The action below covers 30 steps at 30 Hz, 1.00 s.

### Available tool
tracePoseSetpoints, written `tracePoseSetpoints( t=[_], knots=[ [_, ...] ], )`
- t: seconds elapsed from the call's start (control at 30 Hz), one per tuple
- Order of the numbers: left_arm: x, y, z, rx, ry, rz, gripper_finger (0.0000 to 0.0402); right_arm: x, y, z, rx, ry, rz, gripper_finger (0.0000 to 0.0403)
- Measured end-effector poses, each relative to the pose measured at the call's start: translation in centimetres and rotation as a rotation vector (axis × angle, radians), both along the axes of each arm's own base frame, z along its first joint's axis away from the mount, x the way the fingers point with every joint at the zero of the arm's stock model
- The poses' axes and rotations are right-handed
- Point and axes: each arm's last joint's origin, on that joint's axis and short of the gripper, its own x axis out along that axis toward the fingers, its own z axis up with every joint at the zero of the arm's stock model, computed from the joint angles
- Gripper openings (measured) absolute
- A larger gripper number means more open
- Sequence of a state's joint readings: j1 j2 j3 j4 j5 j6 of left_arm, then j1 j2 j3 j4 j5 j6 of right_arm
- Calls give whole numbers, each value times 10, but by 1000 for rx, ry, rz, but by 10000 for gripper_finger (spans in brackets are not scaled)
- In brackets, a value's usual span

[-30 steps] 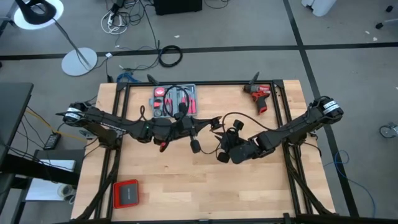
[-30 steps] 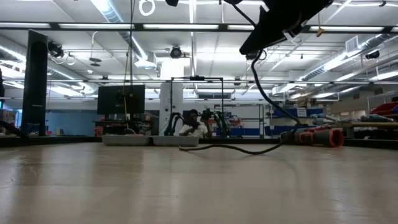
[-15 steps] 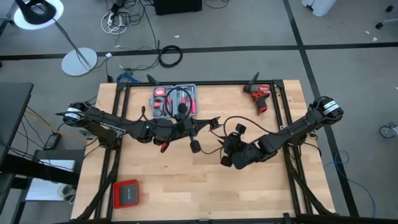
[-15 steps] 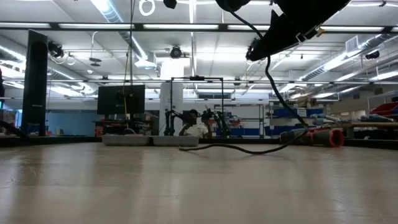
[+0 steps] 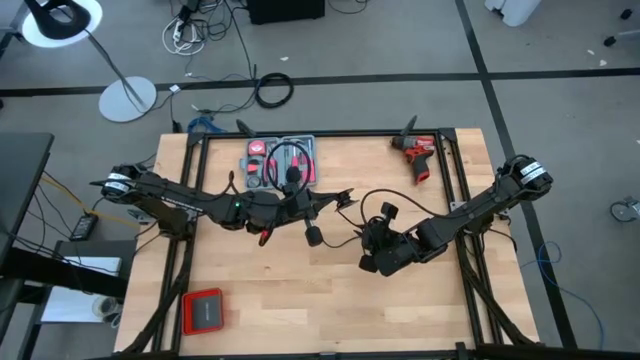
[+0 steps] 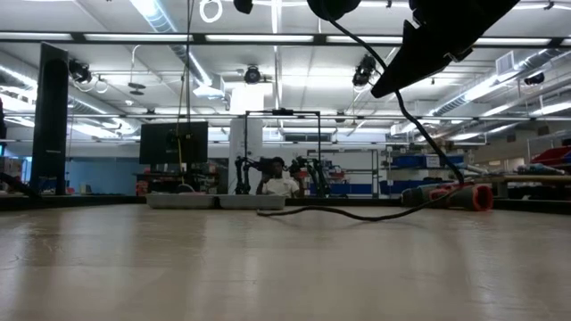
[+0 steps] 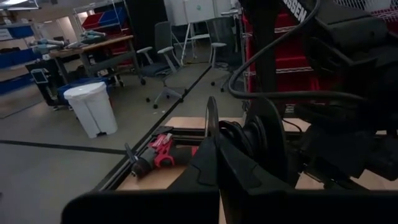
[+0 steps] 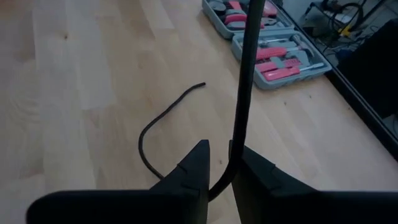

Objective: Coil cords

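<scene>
Wooden tabletop (image 5: 260,300) under both arms, grey tool case (image 5: 281,161) open at its far edge (pink-handled tools inside). Red power drill (image 5: 417,155) well to the right of the case, red box (image 5: 203,311) far toward the near-left corner from it. Left end effector (image 5: 345,197) just in front of the case, clenched on the thin black cable (image 8: 244,81). Right end effector (image 8: 219,163) farther out from the case, grasping the same cable; loose end lying on the wood.

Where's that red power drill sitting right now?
The red power drill lies at the table's far right corner in the high view, beyond the right arm.
</scene>
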State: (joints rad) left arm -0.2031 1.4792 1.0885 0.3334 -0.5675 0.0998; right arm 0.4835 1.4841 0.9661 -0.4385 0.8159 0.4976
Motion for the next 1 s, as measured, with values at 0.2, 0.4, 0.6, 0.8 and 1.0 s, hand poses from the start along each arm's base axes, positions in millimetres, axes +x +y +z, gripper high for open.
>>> tracePoseSetpoints(
  t=[0.2, 0.4, 0.6, 0.8, 1.0],
  knots=[
    [0, 0, -2, 4, 17, 0, 0, -1, 1, -1, 17, 8, 5, 56],
    [0, 0, -2, 4, 18, 0, 0, -4, 4, -2, 33, 20, 5, 56],
    [0, 0, -2, 5, 22, 0, 0, -6, 7, -2, 58, 6, -1, 56],
    [0, 0, -2, 5, 22, -1, 0, -7, 9, -2, 71, 1, -6, 56],
    [0, -1, -2, 5, 22, -2, 0, -8, 10, -3, 91, 18, 0, 56]
  ],
)
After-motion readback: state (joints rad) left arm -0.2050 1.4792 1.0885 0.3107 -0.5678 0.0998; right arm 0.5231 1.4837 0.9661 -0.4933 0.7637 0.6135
